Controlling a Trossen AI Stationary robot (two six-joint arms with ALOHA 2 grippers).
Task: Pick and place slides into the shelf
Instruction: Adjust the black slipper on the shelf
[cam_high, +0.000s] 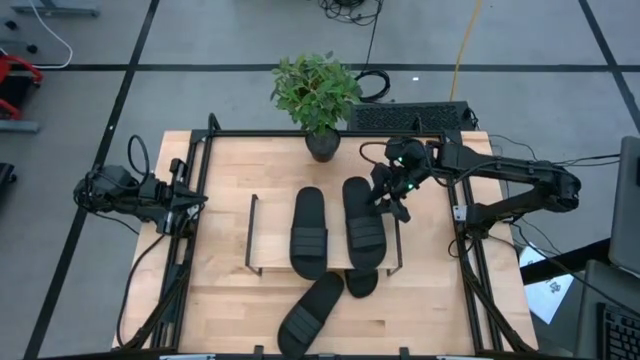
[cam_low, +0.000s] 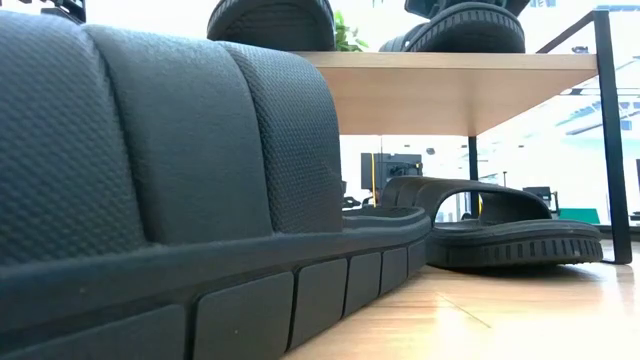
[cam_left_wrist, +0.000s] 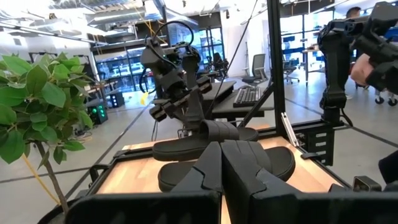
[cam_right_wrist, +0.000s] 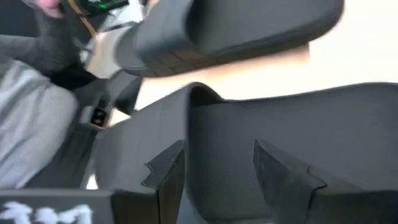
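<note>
- Right gripper (cam_high: 393, 199) sits at the right-hand slide's (cam_high: 364, 224) edge on the shelf (cam_high: 255, 235), fingers parted, apparently gripping nothing.
- Second slide (cam_high: 309, 231) alongside; two more (cam_high: 311, 314) (cam_high: 361, 281) on the table (cam_high: 225, 300).
- Potted plant (cam_high: 317, 95) stands just behind.
- Left gripper (cam_high: 200, 201) closed, parked left.

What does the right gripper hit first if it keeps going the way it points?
Most likely the right-hand slide on the shelf. The right gripper, fingers apart, sits at that slide's outer edge, and its wrist view shows the slide's black surface filling the space just past the fingertips. Contact itself cannot be told.
</note>
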